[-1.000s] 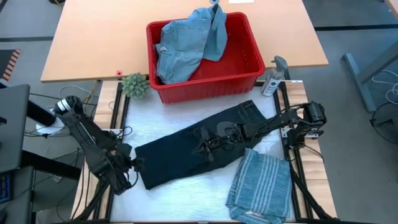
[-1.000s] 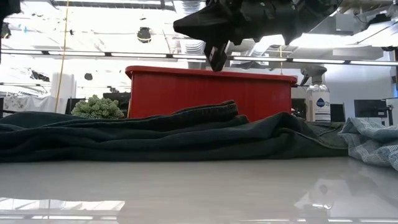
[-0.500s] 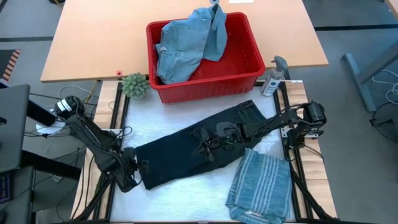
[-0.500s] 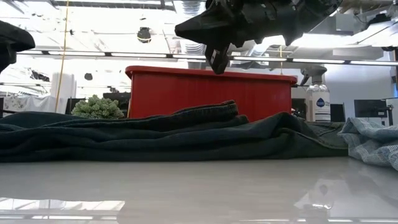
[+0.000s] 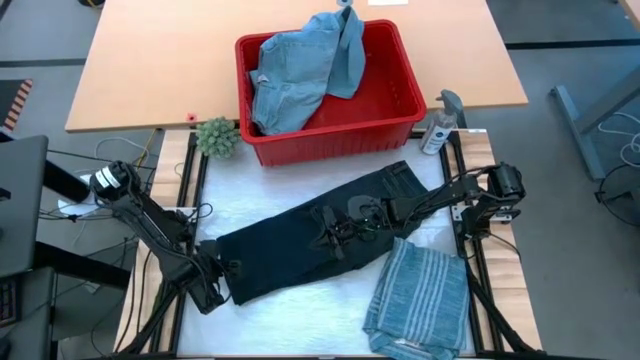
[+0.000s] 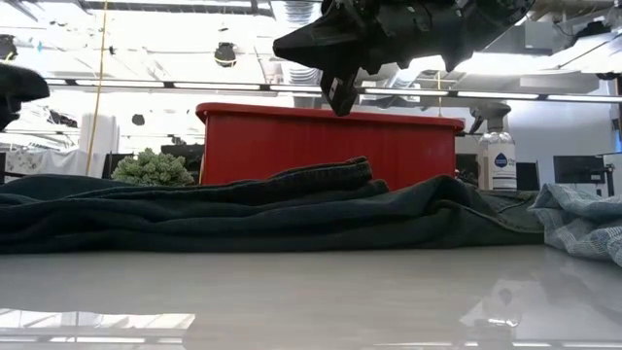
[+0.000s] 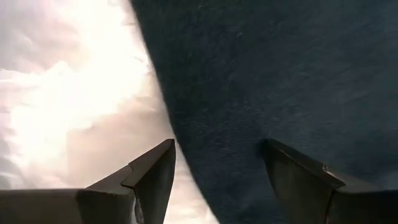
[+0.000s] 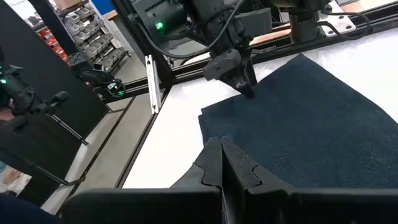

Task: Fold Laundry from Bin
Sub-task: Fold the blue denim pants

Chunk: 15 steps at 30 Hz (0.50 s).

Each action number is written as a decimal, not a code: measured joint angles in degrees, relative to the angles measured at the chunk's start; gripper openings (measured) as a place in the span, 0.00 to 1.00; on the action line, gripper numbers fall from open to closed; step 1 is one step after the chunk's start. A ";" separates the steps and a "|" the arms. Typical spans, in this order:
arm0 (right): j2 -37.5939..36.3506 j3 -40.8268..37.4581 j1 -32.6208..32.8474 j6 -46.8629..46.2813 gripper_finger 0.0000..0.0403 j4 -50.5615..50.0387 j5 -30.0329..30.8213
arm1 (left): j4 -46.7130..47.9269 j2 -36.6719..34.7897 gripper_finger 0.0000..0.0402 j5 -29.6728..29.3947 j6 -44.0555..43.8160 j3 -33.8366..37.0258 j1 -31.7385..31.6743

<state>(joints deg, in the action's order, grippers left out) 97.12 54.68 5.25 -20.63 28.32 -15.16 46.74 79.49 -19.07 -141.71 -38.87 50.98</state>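
The dark trousers (image 5: 318, 238) are spread flat across the white table (image 5: 300, 320), running diagonally from the left gripper (image 5: 212, 291) up toward the bin (image 5: 395, 125). The left gripper is held low at the trousers' near-left end with its fingers (image 7: 149, 180) set wide apart; in the left wrist view one finger is seen over bare table and the other over the dark cloth, the cloth's edge passing between them, and no fabric is seen to be pinched. The right gripper (image 5: 337, 235) is poised over the middle of the trousers, its fingers (image 8: 231, 168) pressed together with nothing between them; in the low view it is seen raised clear above the cloth (image 6: 292, 209). From the right wrist view the left gripper (image 8: 239, 78) is seen farther off, at the trousers' far end. The striped towel (image 5: 420, 295) lies folded just beside the trousers, between the right gripper and the table's near-right corner. The red bin stands beyond both grippers at the table's far edge, with light blue denim pieces (image 5: 300, 65) heaped inside and draped over its far rim. A small green plant (image 5: 217, 137) is set just beside the bin on the left gripper's side, and a spray bottle (image 5: 440, 125) on the right gripper's side.
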 joint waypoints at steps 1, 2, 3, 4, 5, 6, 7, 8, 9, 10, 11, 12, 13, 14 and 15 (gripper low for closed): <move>0.00 0.00 -0.01 -0.14 0.05 -0.02 0.00 | 0.00 0.45 0.58 0.68 -0.02 0.00 0.06; 0.00 0.00 -0.02 -0.26 0.05 0.00 0.00 | -0.03 0.84 0.58 1.28 -0.12 0.00 0.22; 0.00 0.00 -0.02 -0.32 0.05 0.00 0.00 | -0.45 1.19 0.58 1.30 -0.26 0.02 0.45; 0.00 0.00 -0.02 -0.32 0.05 0.00 0.00 | -1.21 1.30 0.58 0.85 -0.27 0.04 0.55; 0.00 0.00 -0.02 -0.32 0.05 0.00 0.00 | -2.23 1.31 0.58 -0.28 -0.03 0.04 0.64; 0.00 0.00 -0.02 -0.32 0.05 0.00 0.00 | -3.29 1.31 0.58 -1.80 0.06 0.04 0.67; 0.00 0.00 -0.02 -0.32 0.05 0.02 0.00 | -3.94 1.39 0.58 -3.05 0.10 0.07 0.49; 0.00 0.00 -0.02 -0.32 0.05 0.03 0.00 | -4.90 1.66 0.58 -4.06 0.28 0.43 0.12; 0.00 0.00 -0.05 -0.33 0.05 0.04 0.00 | -6.02 2.25 0.58 -4.54 0.54 0.86 -0.40; 0.00 0.00 -0.14 -0.34 0.05 0.05 0.00 | -7.27 2.85 0.58 -5.07 1.03 1.25 -0.64; 0.00 0.00 -0.13 -0.34 0.05 0.07 0.00 | -9.25 3.45 0.58 -6.08 1.50 2.04 -0.73; 0.00 0.00 -0.13 -0.35 0.05 0.14 0.00 | -11.62 3.95 0.58 -7.34 1.75 2.92 -0.75; 0.00 0.00 -0.13 -0.36 0.05 0.23 0.00 | -14.03 4.48 0.58 -8.84 1.93 3.73 -0.78; 0.00 0.00 -0.13 -0.38 0.05 0.32 0.00 | -16.91 4.81 0.58 -10.51 2.04 4.62 -0.79; 0.00 0.00 -0.13 -0.40 0.05 0.41 0.00 | -18.82 4.87 0.58 -11.50 2.23 5.47 -0.80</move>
<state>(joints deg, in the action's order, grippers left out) 97.12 54.68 5.13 -21.04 28.73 -15.16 27.92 84.36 -30.57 -139.48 -33.40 50.18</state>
